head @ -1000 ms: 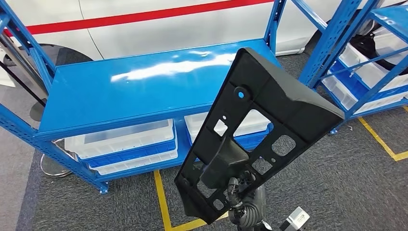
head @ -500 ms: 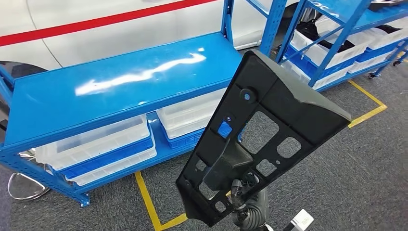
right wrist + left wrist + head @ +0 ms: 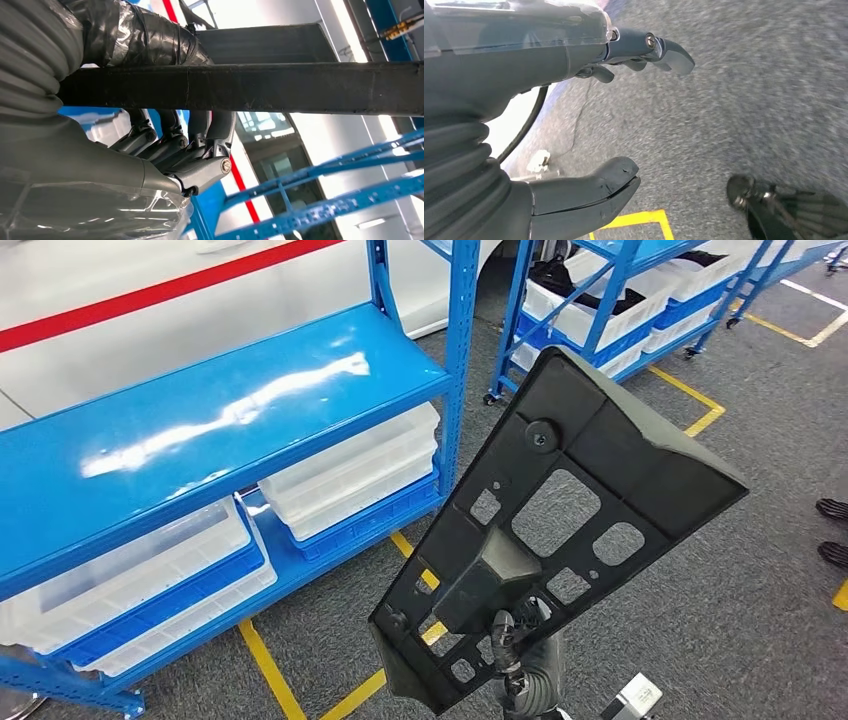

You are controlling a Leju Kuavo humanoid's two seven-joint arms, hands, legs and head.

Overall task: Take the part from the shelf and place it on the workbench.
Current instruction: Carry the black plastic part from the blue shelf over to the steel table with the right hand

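My right robot hand (image 3: 520, 655) grips the large black moulded plastic part (image 3: 560, 510), a flat panel pierced with rectangular cut-outs and small round holes, by its narrow lower end, holding it tilted up in the air in front of me above the grey carpeted floor (image 3: 760, 620). In the right wrist view the dark fingers (image 3: 200, 145) of that robot hand curl around the part's black edge (image 3: 300, 87), which crosses the picture as a long dark bar. The part touches no surface; it stands between me and the glossy blue metal counter (image 3: 200, 420), whose bare top lies to my left. On the level under that top sit clear plastic bins (image 3: 350, 465) stacked on blue trays. Further off to the right stands a blue steel shelf rack (image 3: 600, 300) carrying white bins with dark items inside. Yellow tape lines (image 3: 270, 670) mark the floor, and a white vehicle body with a red stripe (image 3: 150, 295) stands behind the counter. The tips of a person's dark shoes (image 3: 832, 530) show at the right edge. My left robot hand (image 3: 589, 125) hangs over the carpet holding nothing, thumb and fingers spread well apart.
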